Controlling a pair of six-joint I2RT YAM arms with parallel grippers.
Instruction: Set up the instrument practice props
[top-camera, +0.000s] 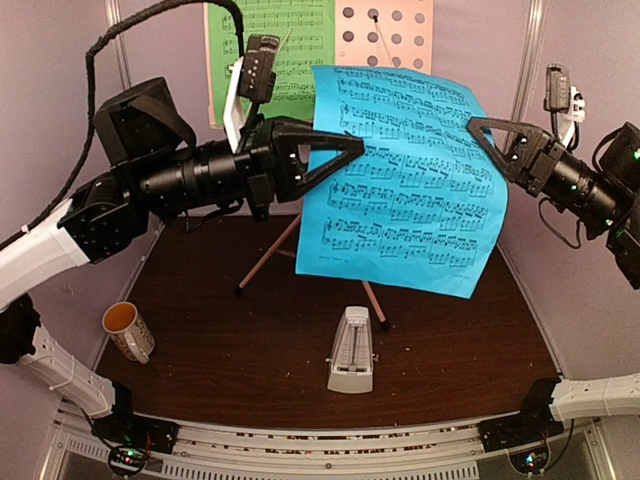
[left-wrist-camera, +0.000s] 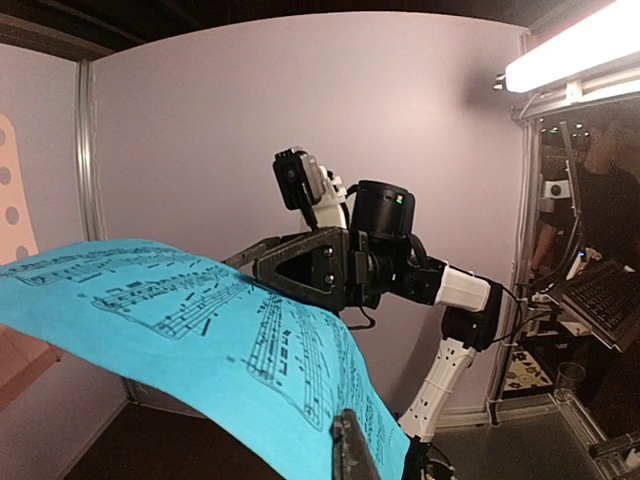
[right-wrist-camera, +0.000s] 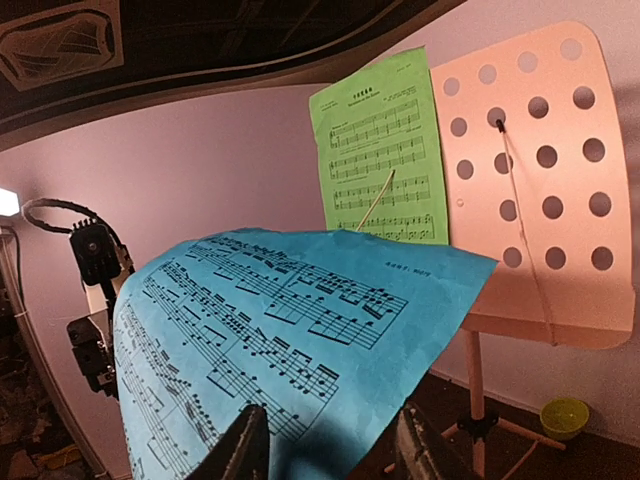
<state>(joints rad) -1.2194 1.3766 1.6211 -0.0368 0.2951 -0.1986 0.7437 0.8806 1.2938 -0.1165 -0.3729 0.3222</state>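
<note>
arms black | base links white | left pincer triangular | cable braided

The blue sheet is showing as thin, matt paper. The table is looking like dark, smooth wood with slight sheen.

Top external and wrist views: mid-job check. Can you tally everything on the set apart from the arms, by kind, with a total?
Sheets of music: 2, the blue sheet and the green sheet
Pink music stand: 1
White-grey metronome: 1
Patterned mug: 1
Lime-green bowl: 1
Total: 6
</note>
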